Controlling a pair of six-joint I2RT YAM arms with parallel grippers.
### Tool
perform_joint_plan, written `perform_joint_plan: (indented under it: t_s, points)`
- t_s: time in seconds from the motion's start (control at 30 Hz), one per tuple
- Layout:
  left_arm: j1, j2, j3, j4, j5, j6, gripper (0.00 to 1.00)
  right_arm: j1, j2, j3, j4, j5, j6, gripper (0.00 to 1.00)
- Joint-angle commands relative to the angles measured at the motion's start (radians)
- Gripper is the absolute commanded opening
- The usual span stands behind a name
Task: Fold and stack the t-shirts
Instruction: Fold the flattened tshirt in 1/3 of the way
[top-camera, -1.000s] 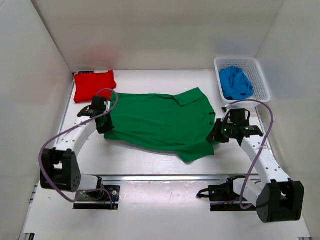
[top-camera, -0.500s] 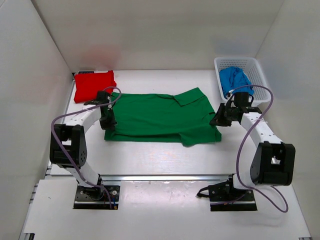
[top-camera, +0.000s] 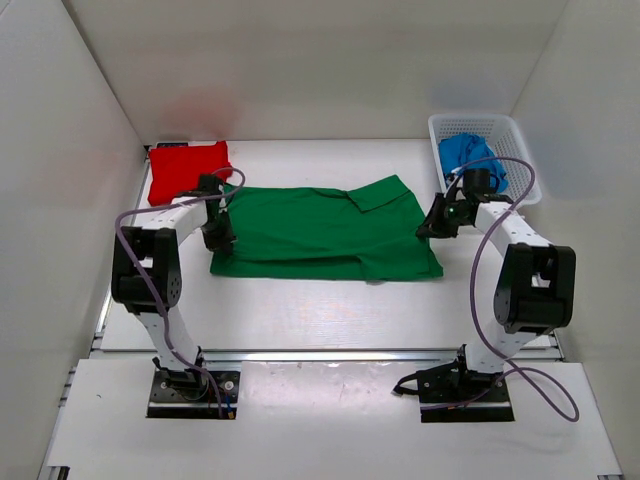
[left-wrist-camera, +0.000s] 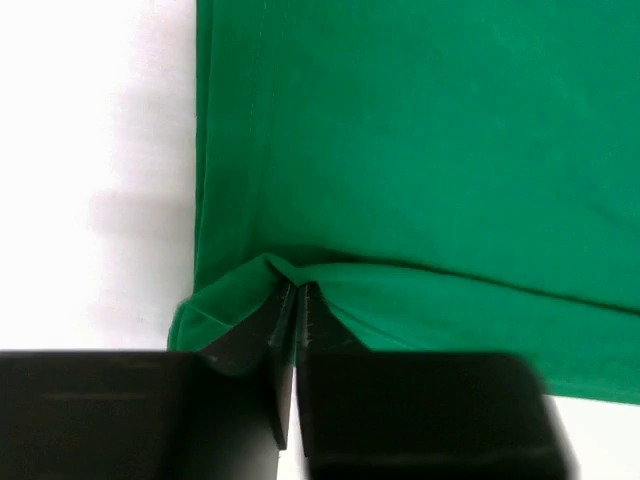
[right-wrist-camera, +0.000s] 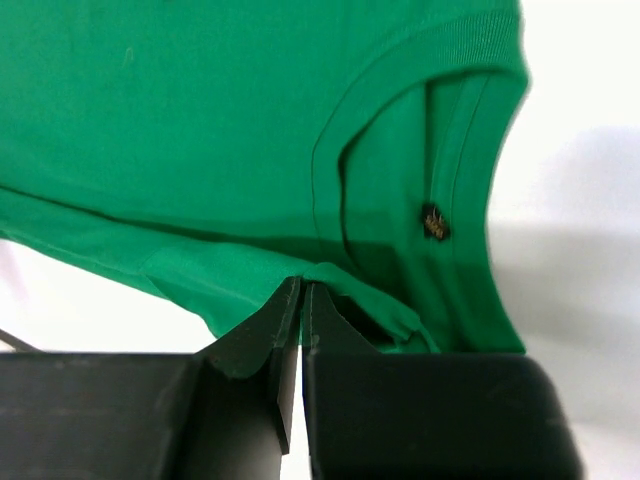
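Observation:
The green t-shirt (top-camera: 320, 235) lies mid-table as a long band, its front half folded back over itself, collar (top-camera: 378, 192) on top. My left gripper (top-camera: 223, 238) is shut on a pinch of its left edge; in the left wrist view the cloth (left-wrist-camera: 420, 150) peaks between the tips of that gripper (left-wrist-camera: 296, 290). On the shirt's right edge my right gripper (top-camera: 426, 229) is shut too, and the right wrist view shows this gripper (right-wrist-camera: 302, 288) holding a green fold (right-wrist-camera: 200, 130). A folded red t-shirt (top-camera: 188, 170) sits back left. The blue t-shirt (top-camera: 465, 158) lies bunched in the basket.
The white mesh basket (top-camera: 520, 165) stands at the back right, just behind my right arm. White walls close in the table on the left, back and right. Both arm bases are at the near edge, with cables looping over the arms.
Both grippers carried the shirt's near edge toward the back, folding it over. The loose front flap is gone and the shirt now lies as a narrower band.

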Motion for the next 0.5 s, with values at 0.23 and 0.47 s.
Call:
perform_joint_plan:
  t_s: [0.23, 0.47]
  points:
    - [0.049, 0.037, 0.19, 0.0, -0.028, -0.054, 0.73, -0.018, 0.063, 0.143, 0.06, 0.086, 0.001, 0.3]
    - [0.009, -0.172, -0.027, 0.074, 0.017, -0.02, 0.5, 0.058, -0.009, 0.073, 0.085, 0.128, -0.02, 0.22]
